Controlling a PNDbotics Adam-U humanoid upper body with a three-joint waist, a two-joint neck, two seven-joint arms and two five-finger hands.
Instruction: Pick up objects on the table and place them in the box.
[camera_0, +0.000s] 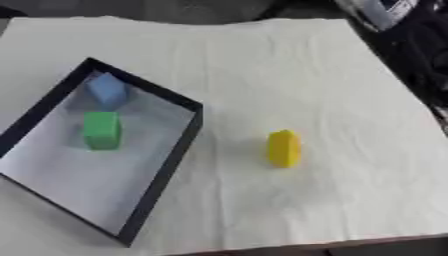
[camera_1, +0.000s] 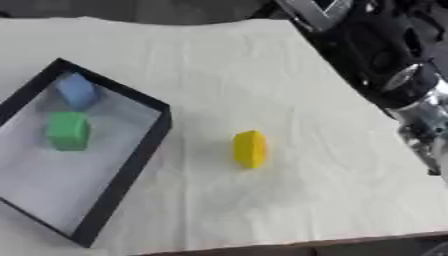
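Note:
A yellow rounded block (camera_0: 283, 148) stands alone on the white cloth, right of the box. The black-walled box (camera_0: 171, 165) lies at the left with a pale floor. Inside it, a blue block (camera_0: 107, 90) sits in the far corner, and a green block (camera_0: 101, 130) sits just in front of that. My right arm (camera_1: 411, 85), black with silver joints, comes down along the right edge in the right eye view, well away from the yellow block. Its hand runs out of the picture. No left hand shows.
The white cloth (camera_0: 289, 75) covers the table and is wrinkled. The table's front edge (camera_0: 350, 244) runs along the bottom. Dark equipment (camera_0: 394, 20) stands beyond the cloth's far right corner.

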